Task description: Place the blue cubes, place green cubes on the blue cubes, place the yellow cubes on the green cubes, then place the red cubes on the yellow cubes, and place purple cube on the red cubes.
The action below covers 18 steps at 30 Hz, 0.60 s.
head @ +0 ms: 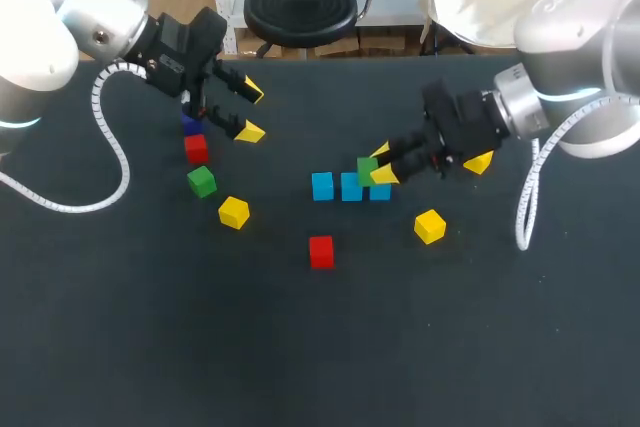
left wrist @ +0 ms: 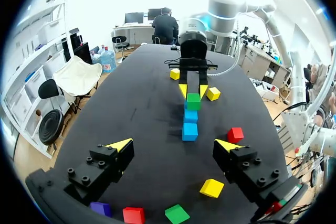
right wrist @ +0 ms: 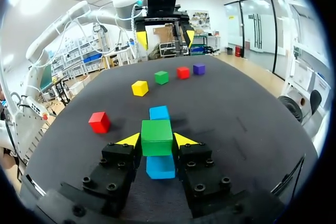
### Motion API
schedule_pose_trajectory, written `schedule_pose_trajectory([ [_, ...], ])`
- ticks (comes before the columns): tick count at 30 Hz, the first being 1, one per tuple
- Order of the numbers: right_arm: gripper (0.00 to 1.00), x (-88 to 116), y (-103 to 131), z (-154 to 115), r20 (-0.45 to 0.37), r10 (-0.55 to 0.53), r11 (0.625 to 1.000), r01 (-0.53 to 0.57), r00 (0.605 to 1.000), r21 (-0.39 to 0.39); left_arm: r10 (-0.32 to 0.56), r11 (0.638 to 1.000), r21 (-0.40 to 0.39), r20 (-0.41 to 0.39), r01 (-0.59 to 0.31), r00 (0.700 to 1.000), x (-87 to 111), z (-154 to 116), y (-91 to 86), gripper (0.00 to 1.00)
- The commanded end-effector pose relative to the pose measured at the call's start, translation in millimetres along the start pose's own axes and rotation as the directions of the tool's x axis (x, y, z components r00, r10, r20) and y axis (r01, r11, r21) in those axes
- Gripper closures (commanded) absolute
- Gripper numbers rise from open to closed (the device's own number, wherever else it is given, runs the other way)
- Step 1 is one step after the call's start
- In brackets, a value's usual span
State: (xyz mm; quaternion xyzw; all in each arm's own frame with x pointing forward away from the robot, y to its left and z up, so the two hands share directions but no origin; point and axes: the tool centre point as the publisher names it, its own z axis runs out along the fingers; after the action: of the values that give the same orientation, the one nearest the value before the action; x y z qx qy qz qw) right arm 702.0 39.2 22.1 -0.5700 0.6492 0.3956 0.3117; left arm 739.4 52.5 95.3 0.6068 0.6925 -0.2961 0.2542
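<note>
The right claw (head: 381,165) grips a green cube (head: 366,169) over 3 blue cubes (head: 351,188).

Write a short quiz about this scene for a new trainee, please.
1. True or false: the right gripper is shut on a green cube.
2. How many blue cubes can you count?
3. The left gripper is: A. open; B. shut on a red cube; C. shut on a yellow cube.
Key: 1 true; 2 three; 3 A.
</note>
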Motion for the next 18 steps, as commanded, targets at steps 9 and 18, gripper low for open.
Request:
schedule_pose_trajectory([
  [9, 1.0, -2.1, 0.3, -0.1, -0.009, -0.003, 1.0, 0.003, 1.0, 0.001, 0.001, 1.0, -0.003, 0.001, -0.001, 1.0, 0.4, -0.1, -1.0, 0.0],
  [18, 1.0, 0.8, 1.0, -0.1, -0.009, -0.007, 1.0, 0.007, 1.0, 0.016, 0.001, 1.0, -0.003, 0.001, -0.001, 1.0, 0.4, -0.1, -1.0, 0.0],
])
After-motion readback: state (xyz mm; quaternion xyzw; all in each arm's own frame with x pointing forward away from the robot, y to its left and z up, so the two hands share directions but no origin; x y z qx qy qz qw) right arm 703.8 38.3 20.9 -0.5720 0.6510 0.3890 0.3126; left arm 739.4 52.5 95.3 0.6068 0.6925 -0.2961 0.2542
